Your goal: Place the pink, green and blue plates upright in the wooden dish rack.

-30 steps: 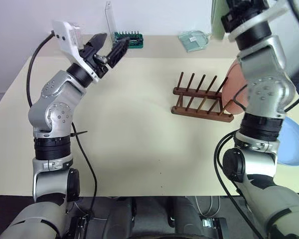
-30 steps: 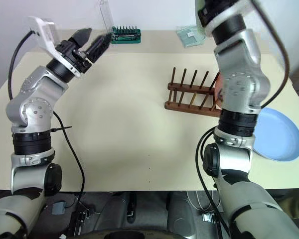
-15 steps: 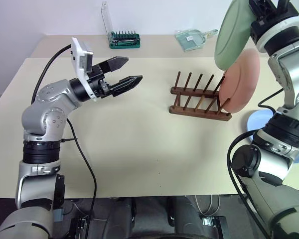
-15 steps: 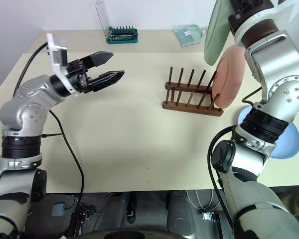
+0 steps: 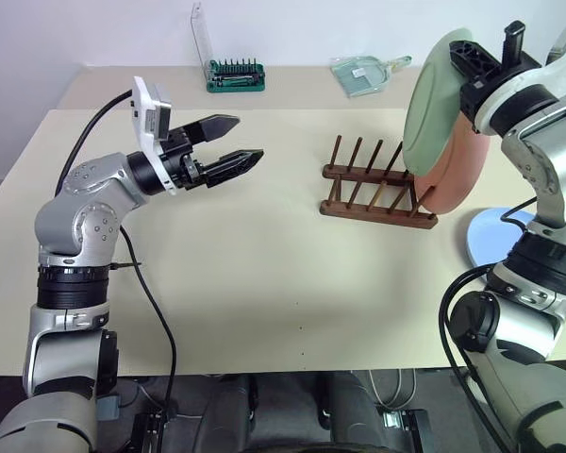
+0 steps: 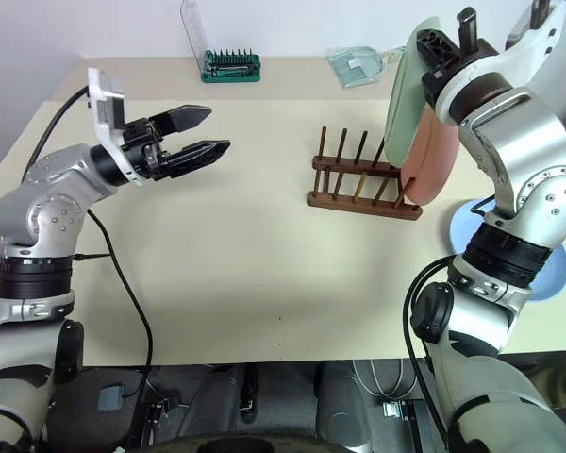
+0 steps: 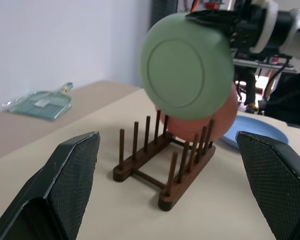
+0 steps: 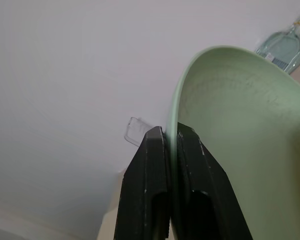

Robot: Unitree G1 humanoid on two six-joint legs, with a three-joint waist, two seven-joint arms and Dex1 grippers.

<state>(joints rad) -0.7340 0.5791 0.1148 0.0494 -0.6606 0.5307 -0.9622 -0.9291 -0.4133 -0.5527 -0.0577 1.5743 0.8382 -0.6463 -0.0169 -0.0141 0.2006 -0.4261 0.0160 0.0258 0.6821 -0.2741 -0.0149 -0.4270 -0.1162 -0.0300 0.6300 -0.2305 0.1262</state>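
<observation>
The pale green plate (image 5: pixel 432 106) hangs upright just above the right end of the wooden dish rack (image 5: pixel 370 189). My right gripper (image 5: pixel 472 58) is shut on its top rim, and the right wrist view shows the rim pinched between the two fingers (image 8: pixel 149 165). Right behind it the pink plate (image 5: pixel 460 172) stands upright in the rack's last slot. The blue plate (image 5: pixel 495 238) lies flat on the table to the right, partly hidden by my right arm. My left gripper (image 5: pixel 246 138) is open and empty over the table's left half, pointing toward the rack (image 7: pixel 162 167).
A green tool holder (image 5: pixel 234 74) with a clear lid stands at the table's far edge. To its right lies a clear scoop-like tray (image 5: pixel 366 74). The beige table (image 5: pixel 264 274) spreads wide between the two arms.
My right arm has brought the green plate down and turned it, from high at the frame's top to just over the rack beside the pink plate. The left gripper swung right and sank slightly, still open.
</observation>
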